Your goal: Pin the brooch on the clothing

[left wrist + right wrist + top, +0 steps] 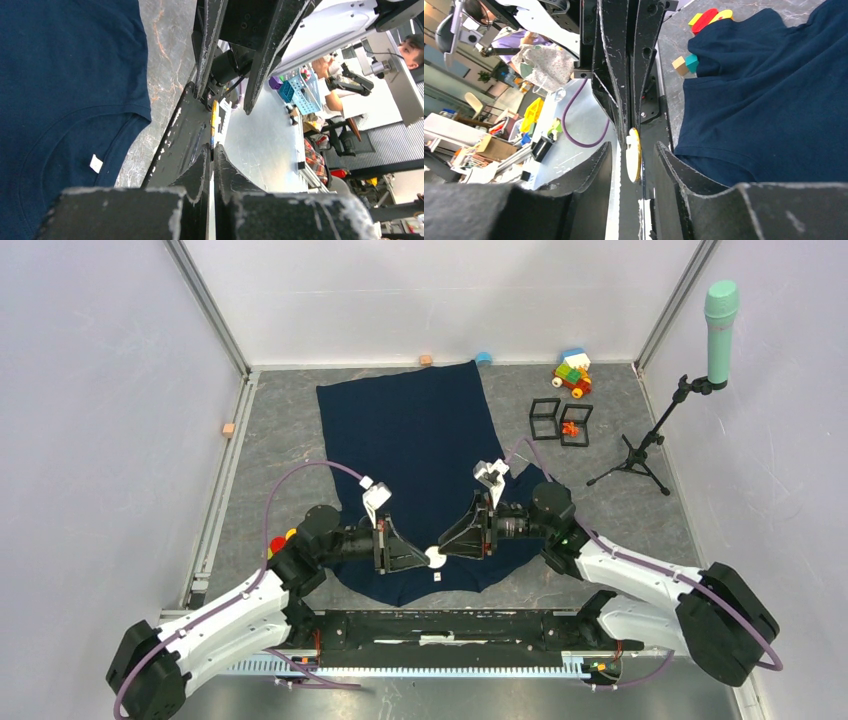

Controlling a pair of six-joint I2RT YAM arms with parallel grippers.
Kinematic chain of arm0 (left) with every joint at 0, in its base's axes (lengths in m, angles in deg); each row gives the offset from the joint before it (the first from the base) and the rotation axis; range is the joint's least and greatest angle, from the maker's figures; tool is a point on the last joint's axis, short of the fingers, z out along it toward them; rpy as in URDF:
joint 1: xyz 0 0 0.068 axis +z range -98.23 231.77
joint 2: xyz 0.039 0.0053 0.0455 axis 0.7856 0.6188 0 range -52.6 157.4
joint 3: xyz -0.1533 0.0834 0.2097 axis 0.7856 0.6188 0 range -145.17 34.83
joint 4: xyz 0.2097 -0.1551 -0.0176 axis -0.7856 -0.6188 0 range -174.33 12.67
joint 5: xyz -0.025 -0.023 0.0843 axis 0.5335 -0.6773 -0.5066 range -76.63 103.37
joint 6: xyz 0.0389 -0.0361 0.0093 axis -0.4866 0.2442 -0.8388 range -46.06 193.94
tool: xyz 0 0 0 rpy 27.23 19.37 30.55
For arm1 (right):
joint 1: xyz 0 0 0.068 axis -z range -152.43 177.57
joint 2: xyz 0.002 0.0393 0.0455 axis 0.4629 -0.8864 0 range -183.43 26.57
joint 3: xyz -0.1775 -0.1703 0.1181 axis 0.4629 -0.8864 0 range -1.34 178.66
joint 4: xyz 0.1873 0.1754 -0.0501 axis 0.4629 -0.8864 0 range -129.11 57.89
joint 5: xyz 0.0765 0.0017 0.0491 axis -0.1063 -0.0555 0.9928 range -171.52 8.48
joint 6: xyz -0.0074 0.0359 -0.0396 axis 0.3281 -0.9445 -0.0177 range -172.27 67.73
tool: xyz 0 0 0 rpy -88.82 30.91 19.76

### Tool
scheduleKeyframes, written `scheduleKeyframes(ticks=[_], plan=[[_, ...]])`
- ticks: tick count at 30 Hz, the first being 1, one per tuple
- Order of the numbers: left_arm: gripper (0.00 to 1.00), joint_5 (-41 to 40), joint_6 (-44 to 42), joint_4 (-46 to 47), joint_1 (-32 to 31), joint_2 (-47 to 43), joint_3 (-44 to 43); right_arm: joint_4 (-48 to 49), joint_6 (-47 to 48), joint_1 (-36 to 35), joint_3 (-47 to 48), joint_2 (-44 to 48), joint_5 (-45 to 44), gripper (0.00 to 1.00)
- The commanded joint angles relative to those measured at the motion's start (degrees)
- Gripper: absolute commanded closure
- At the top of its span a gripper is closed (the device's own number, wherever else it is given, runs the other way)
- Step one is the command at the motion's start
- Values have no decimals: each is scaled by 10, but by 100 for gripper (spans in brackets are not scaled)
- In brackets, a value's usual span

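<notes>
The clothing, a navy short-sleeved shirt (pixel 410 430), lies flat on the grey table with its collar toward the arms; it also shows in the left wrist view (pixel 60 75) and the right wrist view (pixel 774 90). The brooch (pixel 435 557) is a white round disc with a gold rim, held just above the collar. My left gripper (pixel 428 558) (pixel 212 150) is shut on the brooch, seen edge-on (pixel 214 117). My right gripper (pixel 443 550) (pixel 633 147) is open, its fingers either side of the brooch (pixel 633 155) without touching it.
A white label (pixel 96 163) sits inside the collar. Two black wire cubes (pixel 560 420), a toy block car (pixel 573 372) and a microphone stand (pixel 640 450) stand at the back right. Coloured blocks (pixel 280 540) (pixel 686 64) lie by the left arm.
</notes>
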Motion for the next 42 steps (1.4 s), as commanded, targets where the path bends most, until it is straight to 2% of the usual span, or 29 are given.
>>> scheduleKeyframes(ticks=[1,10,14,15,16,18,20,23,27,31,34,36,42], plan=[[98,34,-9,44,-3,10,-17,65,-31,-8,-4,-14,24,61],[98,37,-7,51,-3,13,-16,65,-25,-13,-3,-35,24,72],[98,38,-5,52,-3,15,-17,74,-28,-14,-5,-36,16,90],[94,36,-4,52,-3,14,-17,78,-29,-14,-7,-33,11,95],[86,33,-3,52,-3,12,-16,81,-30,-14,-9,-31,4,100],[66,23,-1,56,-3,5,-11,97,-37,-14,-15,-23,-14,100],[55,4,8,72,-3,-5,-2,111,-45,-14,-23,-14,-36,100],[48,-40,41,121,-4,-17,20,147,-61,-14,-41,0,-72,100],[47,-113,73,179,-11,-51,58,257,-113,-14,-84,18,-119,100],[38,-146,79,175,-16,-83,72,294,-130,-14,-104,35,-159,100],[39,-159,84,175,-22,-89,73,297,-129,-14,-111,46,-184,100],[49,-174,85,175,-29,-84,71,291,-127,-13,-112,48,-195,100],[50,-201,89,230,-56,-39,55,285,-126,-14,-117,61,-215,100]])
